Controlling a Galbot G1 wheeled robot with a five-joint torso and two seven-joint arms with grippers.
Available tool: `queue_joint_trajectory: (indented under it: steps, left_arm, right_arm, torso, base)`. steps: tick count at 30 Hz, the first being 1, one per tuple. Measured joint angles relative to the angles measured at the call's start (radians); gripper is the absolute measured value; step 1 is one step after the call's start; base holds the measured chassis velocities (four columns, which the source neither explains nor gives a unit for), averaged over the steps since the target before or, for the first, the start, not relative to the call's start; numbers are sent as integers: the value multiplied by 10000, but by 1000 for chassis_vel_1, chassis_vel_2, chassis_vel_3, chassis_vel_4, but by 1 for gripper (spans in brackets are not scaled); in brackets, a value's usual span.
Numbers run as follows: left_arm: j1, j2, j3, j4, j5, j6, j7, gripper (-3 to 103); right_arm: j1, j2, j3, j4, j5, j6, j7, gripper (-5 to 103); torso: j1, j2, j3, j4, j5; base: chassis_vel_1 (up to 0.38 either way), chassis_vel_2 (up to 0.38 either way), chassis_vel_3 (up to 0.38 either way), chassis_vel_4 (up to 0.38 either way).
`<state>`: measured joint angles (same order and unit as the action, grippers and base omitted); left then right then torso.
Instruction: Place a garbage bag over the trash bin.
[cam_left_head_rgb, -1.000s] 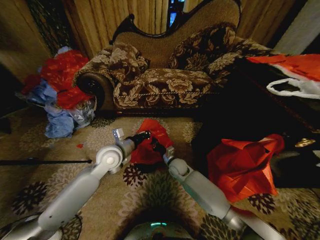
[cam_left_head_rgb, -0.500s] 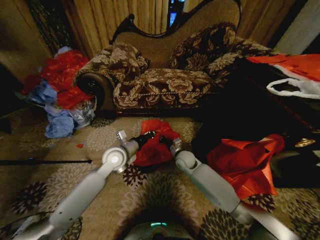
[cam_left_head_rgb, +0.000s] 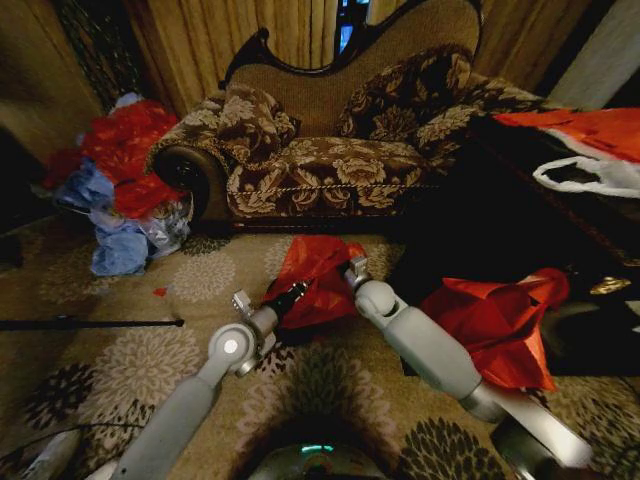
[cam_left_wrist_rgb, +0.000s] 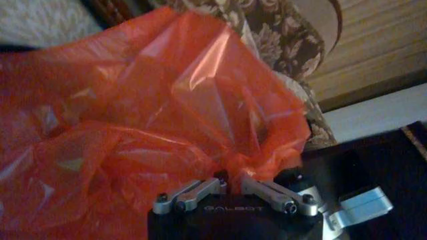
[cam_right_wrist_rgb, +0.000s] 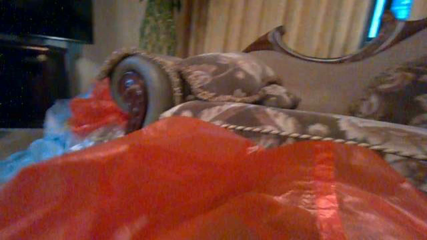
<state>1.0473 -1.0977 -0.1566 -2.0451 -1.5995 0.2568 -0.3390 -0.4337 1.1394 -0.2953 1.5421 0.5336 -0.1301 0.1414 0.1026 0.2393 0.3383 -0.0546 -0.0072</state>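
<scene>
both arms reach out over the patterned carpet (cam_left_head_rgb: 150, 350) in front of the sofa (cam_left_head_rgb: 330, 160), and between them hangs the garbage bag (cam_left_head_rgb: 318, 278), a crumpled glossy red bundle held off the floor near the sofa's front edge. the left gripper (cam_left_wrist_rgb: 230, 181) has its jaws pressed together on a bunched fold of the plastic, clear in the left wrist view where the two metal fingers (cam_left_wrist_rgb: 193, 192) meet on a twist of red film. the right gripper (cam_left_head_rgb: 345, 272) sits against the bag's far side, but whether it is pinching or only touching, i cannot tell. i can't make out the trash bin with any certainty; there may be something dark under the bag, too shadowed to call. the worry from here is that the mouth of the bag isn't open at all: it looks wadded, so pulling it down could just drape a lump over the rim. thin film like that could also slip from the pinch or tear. a larger orange-red bag (cam_left_head_rgb: 495, 325) lies off to the robot's right.
</scene>
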Motion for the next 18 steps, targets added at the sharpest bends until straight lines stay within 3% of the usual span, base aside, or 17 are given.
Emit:
queue_joint_trajectory:
  steps: [7, 18]
  left_arm:
    - [-429, -288, 402, 573, -4, 360, 125, 0]
    - [-754, -354, 485, 999, -44, 586, 130, 0]
  right_arm:
    - [-121, 477, -786, -220, -39, 237, -250, 0]
    - [218, 521, -1386, -489, 94, 506, -776, 0]
  torso:
    - [0, 0, 1, 1, 1]
    - [0, 0, 0, 1, 0]
  base:
    - [0, 0, 0, 0]
    - [0, 0, 0, 0]
